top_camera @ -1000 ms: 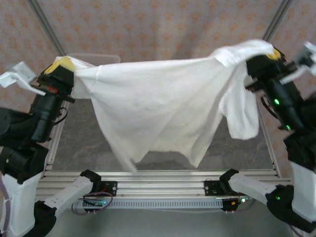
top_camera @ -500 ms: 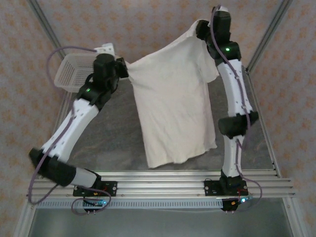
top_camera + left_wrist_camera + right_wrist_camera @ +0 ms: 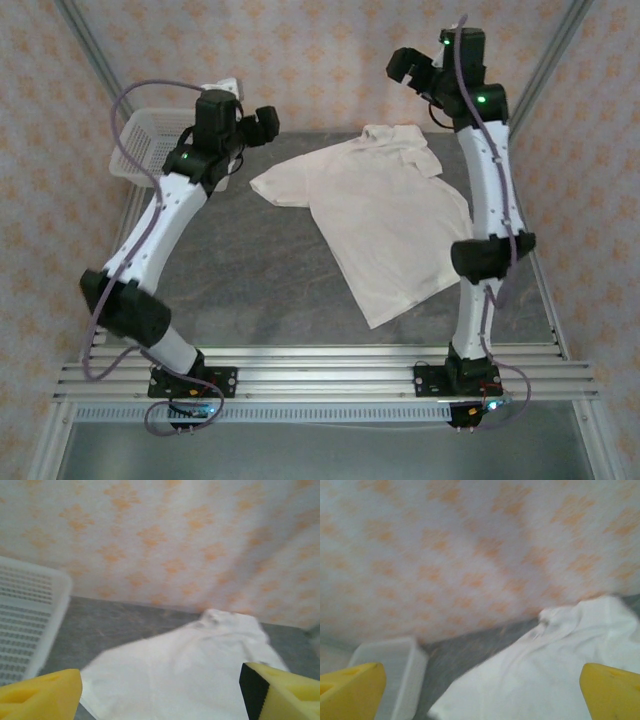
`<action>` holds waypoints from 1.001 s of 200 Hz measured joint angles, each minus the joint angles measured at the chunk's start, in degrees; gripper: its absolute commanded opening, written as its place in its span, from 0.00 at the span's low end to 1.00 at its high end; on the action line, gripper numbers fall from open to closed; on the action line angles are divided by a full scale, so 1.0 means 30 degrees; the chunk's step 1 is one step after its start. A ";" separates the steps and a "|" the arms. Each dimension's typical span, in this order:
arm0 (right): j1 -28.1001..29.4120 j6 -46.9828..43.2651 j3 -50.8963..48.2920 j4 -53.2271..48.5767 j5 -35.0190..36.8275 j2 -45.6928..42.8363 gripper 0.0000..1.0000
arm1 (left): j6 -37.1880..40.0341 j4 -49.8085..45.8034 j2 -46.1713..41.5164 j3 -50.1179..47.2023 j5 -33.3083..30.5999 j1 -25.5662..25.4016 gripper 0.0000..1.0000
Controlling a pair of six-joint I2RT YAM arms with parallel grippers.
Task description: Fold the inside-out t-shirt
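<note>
Backdrop: pale wall covering with orange motifs (image 3: 300, 50) surrounds a grey marbled table (image 3: 240, 270). A white plastic mesh basket (image 3: 135, 150) sits at the far left corner.
Garment: the cream-white short-sleeved cloth t-shirt (image 3: 385, 225) lies spread on the table, right of centre and on a slant. Its collar is toward the far edge and its hem toward the near right.
Change: a second ago the t-shirt hung in the air, stretched between both claws. Half a second ago it was still held up by its shoulders. Now it is down and let go.
Left claw (image 3: 258, 124): jaws wide, nothing in them, near the left sleeve tip but apart from the cloth.
Right claw (image 3: 410, 70): jaws wide, empty, raised beyond the collar end.
Left wrist view: yellow pads (image 3: 40, 695) stand far apart, with the t-shirt lying beyond them untouched.
Assessment: the lay-out step looks finished, with the cloth fairly flat and lightly wrinkled. No fold has been made yet.
Next requirement: in my judgement, fresh grips on a sleeve or side edge for the first fold.
Risk: the garment's right edge lies close under the right arm's elbow, which may hamper a clean grip there.
</note>
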 measured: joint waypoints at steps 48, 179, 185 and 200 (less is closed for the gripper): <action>0.2178 0.0240 -1.7872 0.2900 -0.0444 -1.2203 0.99 | -0.2878 0.0066 -0.1792 -0.4626 0.0517 -0.5195 0.83; -0.1195 0.4925 -3.3784 0.2259 0.3832 -2.1340 0.99 | -0.7271 -0.1013 0.8422 -0.6390 0.0211 -1.0506 0.50; -0.1195 0.5064 -3.3784 0.2419 0.3738 -2.1121 0.99 | -0.7308 -0.1115 0.8546 -0.6375 0.0022 -1.0469 0.44; -0.1195 0.5202 -3.3791 0.2805 0.3461 -2.0939 0.99 | -0.7664 -0.0721 0.8408 -0.6492 0.0051 -1.0375 0.29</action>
